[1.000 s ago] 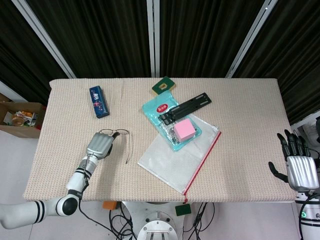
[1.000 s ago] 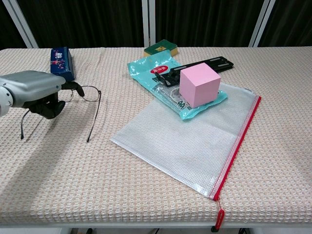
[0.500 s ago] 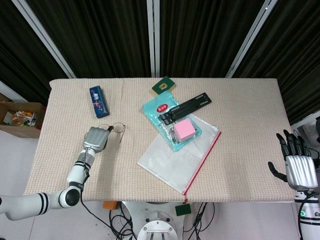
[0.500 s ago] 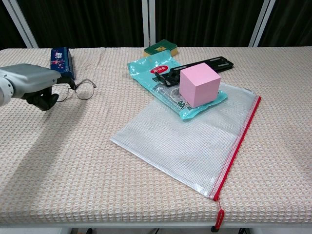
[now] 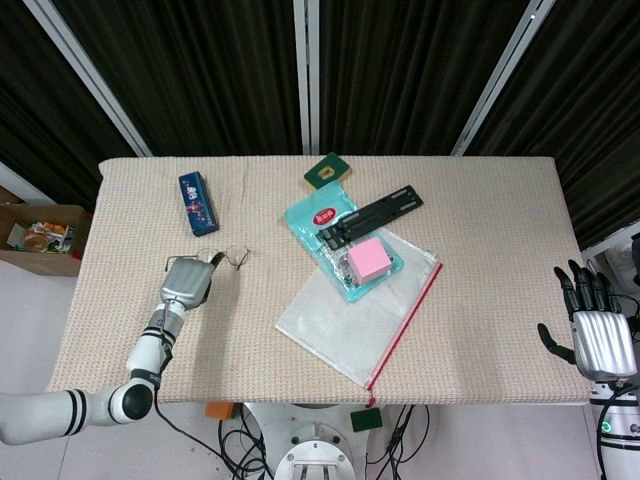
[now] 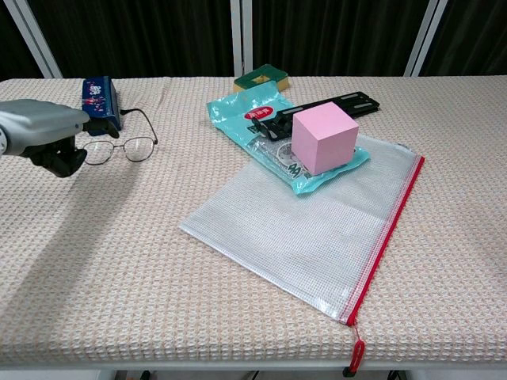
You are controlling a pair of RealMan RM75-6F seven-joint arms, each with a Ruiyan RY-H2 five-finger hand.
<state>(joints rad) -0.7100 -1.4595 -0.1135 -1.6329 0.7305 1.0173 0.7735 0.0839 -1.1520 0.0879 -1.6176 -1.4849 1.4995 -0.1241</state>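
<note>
My left hand hovers over the table's left part and holds a pair of thin-framed glasses, lifted off the cloth with the lenses hanging to its right. A blue box lies just beyond the hand. My right hand hangs off the table's right edge with fingers spread and nothing in it; the chest view does not show it.
A clear zip pouch with a red zipper lies mid-table. On its far end rests a teal packet bearing a pink cube and a black rail. A green-and-yellow block sits at the back. A cardboard box stands left of the table.
My left hand has drawn back to the left and risen, lifting the glasses off the cloth; their temples have swung off the table. The right hand stays put.
</note>
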